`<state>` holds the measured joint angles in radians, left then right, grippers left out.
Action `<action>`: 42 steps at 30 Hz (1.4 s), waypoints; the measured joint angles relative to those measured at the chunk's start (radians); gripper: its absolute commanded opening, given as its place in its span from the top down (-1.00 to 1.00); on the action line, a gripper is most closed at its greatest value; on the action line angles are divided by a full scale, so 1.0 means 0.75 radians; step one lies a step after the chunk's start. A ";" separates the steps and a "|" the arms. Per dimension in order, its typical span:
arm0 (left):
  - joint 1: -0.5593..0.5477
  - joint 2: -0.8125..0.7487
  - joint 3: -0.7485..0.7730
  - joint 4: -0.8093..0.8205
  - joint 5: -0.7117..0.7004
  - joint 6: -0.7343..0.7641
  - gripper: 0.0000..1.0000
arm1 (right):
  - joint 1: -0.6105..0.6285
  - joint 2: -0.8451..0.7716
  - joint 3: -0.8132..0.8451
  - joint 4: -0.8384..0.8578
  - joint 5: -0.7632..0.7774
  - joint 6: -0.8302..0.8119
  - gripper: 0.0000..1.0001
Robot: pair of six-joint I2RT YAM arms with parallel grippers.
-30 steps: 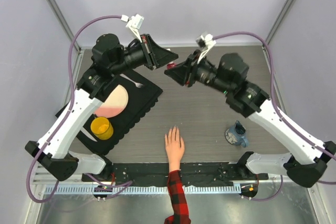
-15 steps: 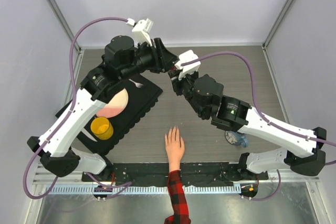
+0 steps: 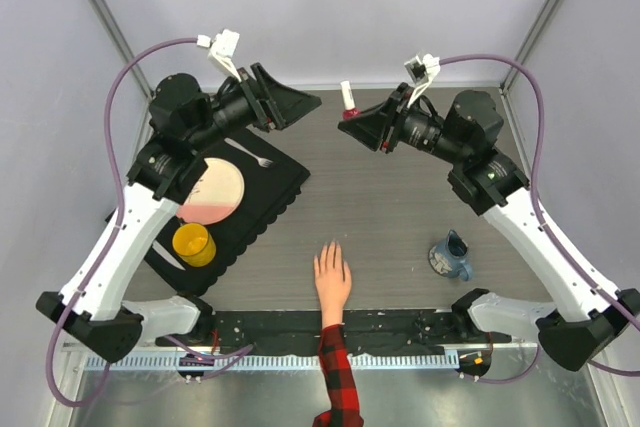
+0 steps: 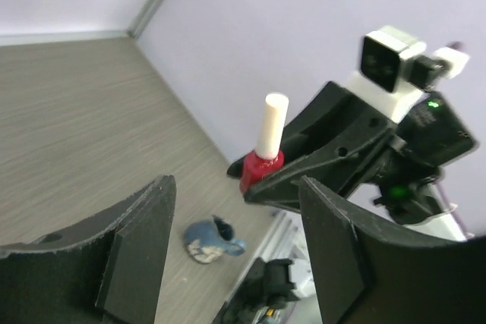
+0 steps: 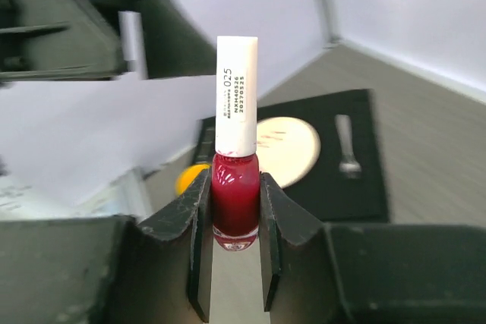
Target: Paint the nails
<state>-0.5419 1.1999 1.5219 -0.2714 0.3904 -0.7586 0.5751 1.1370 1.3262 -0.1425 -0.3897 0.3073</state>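
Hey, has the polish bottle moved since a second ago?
Yes. In the top view the bottle, clamped in the right fingers, has shifted right, away from the black mat's corner, and toward the table's far edge.

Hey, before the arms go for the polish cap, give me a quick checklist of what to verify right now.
1. Polish bottle clamped in right gripper: ok.
2. Bottle upright: ok.
3. White cap removed: not ok, it is on.
4. Left gripper open, empty, clear of the bottle: ok.
5. Hand flat on the table, palm down: ok.
6. Nails bare or painted: cannot tell, too small.
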 measured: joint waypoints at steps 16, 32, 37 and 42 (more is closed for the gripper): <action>0.039 0.203 -0.003 0.426 0.453 -0.310 0.38 | -0.142 0.187 -0.090 0.622 -0.718 0.698 0.99; -0.173 0.204 0.341 -0.271 -0.151 0.142 0.99 | 0.715 0.159 0.178 -0.055 1.331 -0.307 0.99; -0.203 0.225 0.346 -0.308 -0.229 0.159 0.06 | 0.747 0.167 0.144 -0.049 1.440 -0.477 0.99; -0.187 0.209 0.263 -0.284 -0.202 0.160 -0.38 | 0.637 0.161 0.101 -0.077 1.149 -0.462 0.99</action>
<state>-0.6823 1.3563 1.7191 -0.4843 0.2390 -0.6388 1.0531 1.2575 1.4021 -0.2005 0.4721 -0.0391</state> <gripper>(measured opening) 0.637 0.291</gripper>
